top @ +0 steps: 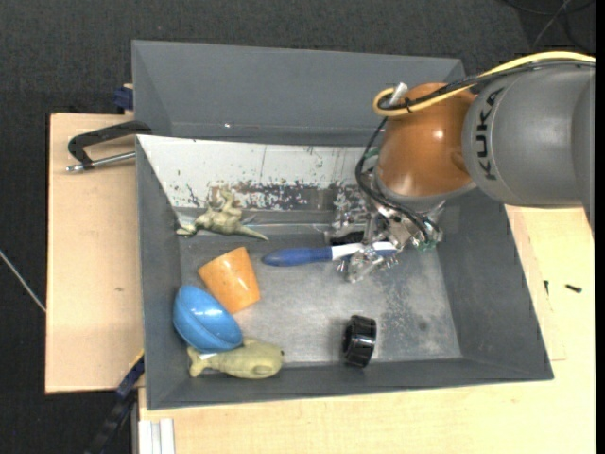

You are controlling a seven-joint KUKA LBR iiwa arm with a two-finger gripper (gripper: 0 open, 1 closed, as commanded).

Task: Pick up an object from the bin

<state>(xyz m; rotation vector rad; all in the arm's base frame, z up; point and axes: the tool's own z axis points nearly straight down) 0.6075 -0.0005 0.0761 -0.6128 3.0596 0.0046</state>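
Just beside gripper (367,256), slim blue white-tipped stick (298,256).

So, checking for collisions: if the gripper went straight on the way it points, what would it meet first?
Probably the pale end of the blue-handled tool, lying just under the gripper mid-bin; otherwise the grey bin floor. Height above it is unclear from this view.

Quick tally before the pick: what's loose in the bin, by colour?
Blue: 2, a bowl and a long handle
Orange: 1, a cup
Tan: 2, a dinosaur and a fish-like toy
Black: 1, a small roller
Total: 6
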